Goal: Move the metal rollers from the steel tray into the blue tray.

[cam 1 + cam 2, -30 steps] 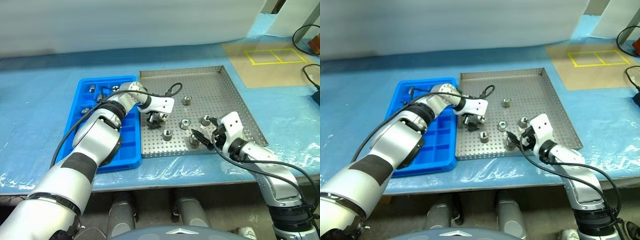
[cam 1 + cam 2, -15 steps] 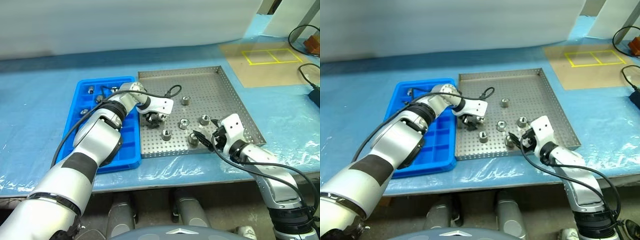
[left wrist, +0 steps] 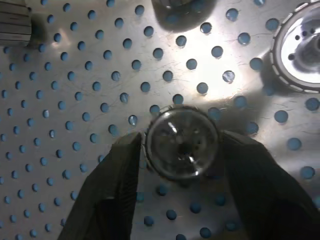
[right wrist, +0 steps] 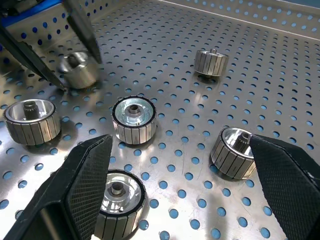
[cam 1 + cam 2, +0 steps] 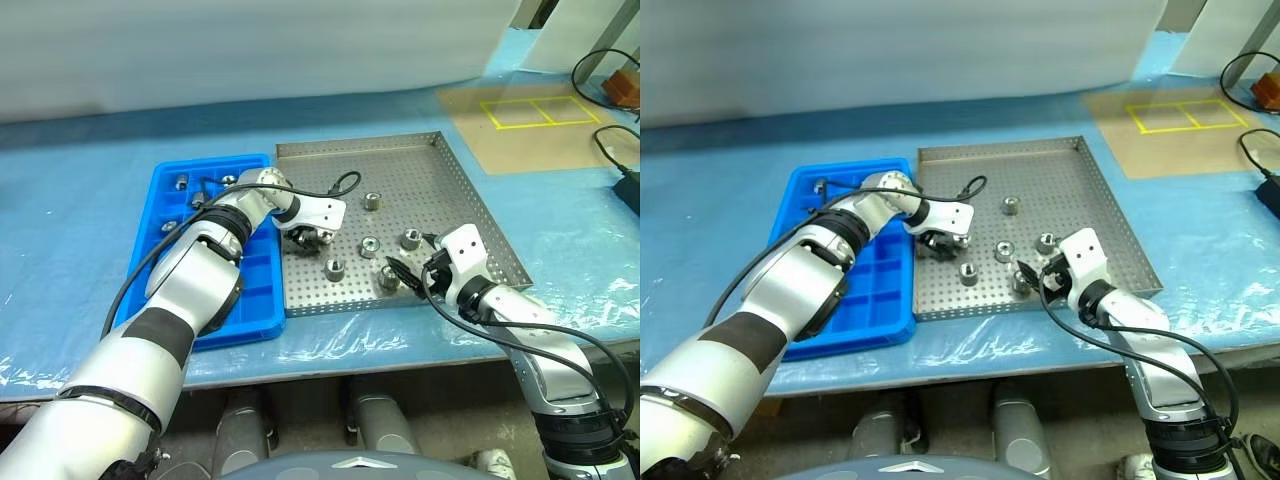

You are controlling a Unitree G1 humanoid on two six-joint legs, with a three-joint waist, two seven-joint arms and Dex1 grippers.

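The steel tray (image 5: 420, 170) lies in the middle of the table, with the blue tray (image 5: 255, 300) against its left side. Several metal rollers stand loose on the perforated floor, among them one at the back (image 5: 373, 201) and one near the front (image 5: 334, 269). My left gripper (image 5: 305, 237) reaches down into the steel tray's left part and is shut on a roller (image 3: 182, 142), a black finger (image 3: 120, 170) on each side of it. My right gripper (image 5: 405, 275) hovers open low over the tray's front right, just by a roller (image 5: 388, 278). A few rollers (image 5: 182, 180) sit in the blue tray's far compartments.
Blue plastic sheeting covers the table (image 5: 80, 200). A brown board with a yellow taped rectangle (image 5: 540, 110) lies at the back right. Black cables (image 5: 610, 75) run along the right edge. The table's front edge lies just below both trays.
My left gripper's fingers have closed on the roller between them. Neither arm has shifted; the view itself has moved slightly.
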